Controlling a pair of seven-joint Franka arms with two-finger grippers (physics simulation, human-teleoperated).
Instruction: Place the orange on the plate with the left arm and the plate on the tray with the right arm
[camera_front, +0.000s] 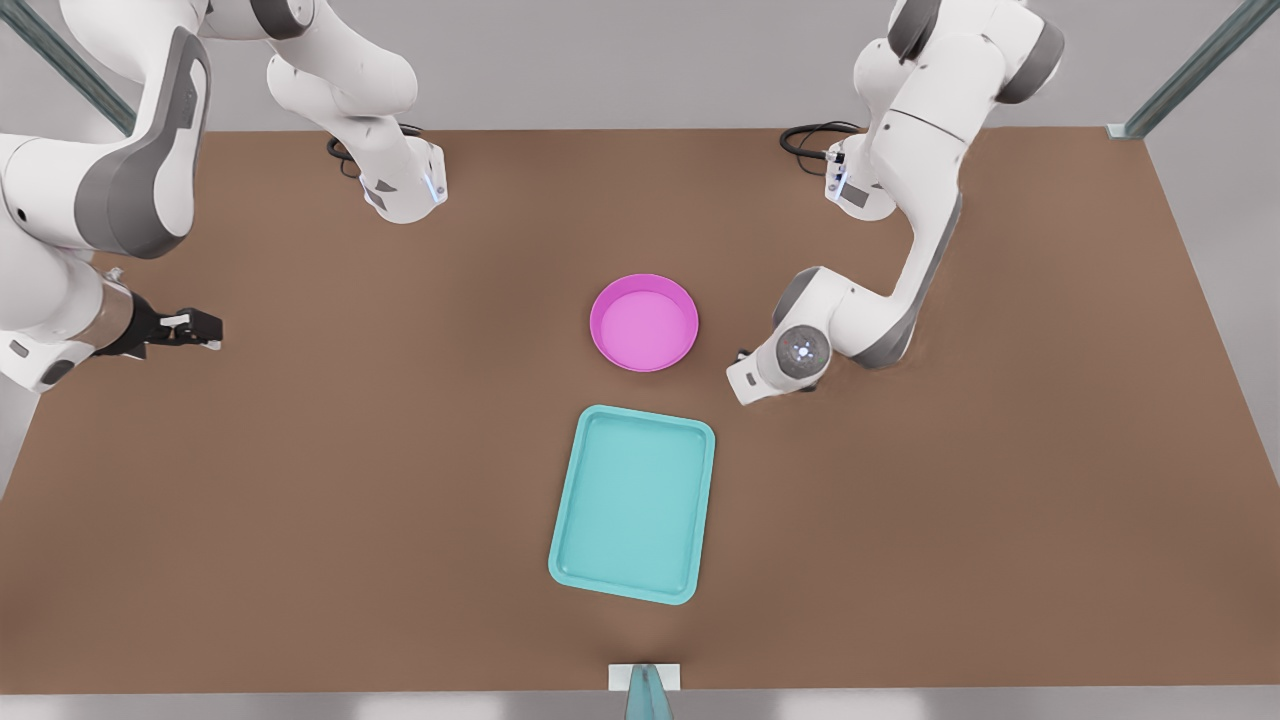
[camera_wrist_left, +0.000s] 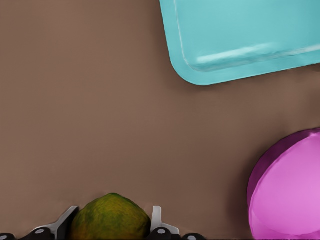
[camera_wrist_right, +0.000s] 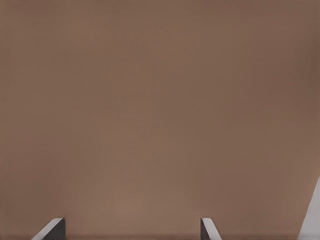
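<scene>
The greenish yellow-orange orange (camera_wrist_left: 111, 219) sits between the two fingers of my left gripper (camera_wrist_left: 114, 214), which is shut on it. That gripper (camera_front: 203, 328) hangs just to the front view's right of the pink plate (camera_front: 644, 322) at the table's middle. The plate (camera_wrist_left: 287, 192) holds nothing. The turquoise tray (camera_front: 634, 503) lies just in front of the plate, nearer the camera, and is also bare. My right gripper (camera_front: 748, 384) points down at the table at the front view's far left, well away from the plate. Its fingers (camera_wrist_right: 207, 227) stand open over bare brown table.
Both arm bases (camera_front: 405, 185) stand at the far edge of the brown table (camera_front: 300, 500). A small white mount (camera_front: 644, 678) sits at the near edge. Wide bare table lies on both sides of the tray (camera_wrist_left: 240, 37).
</scene>
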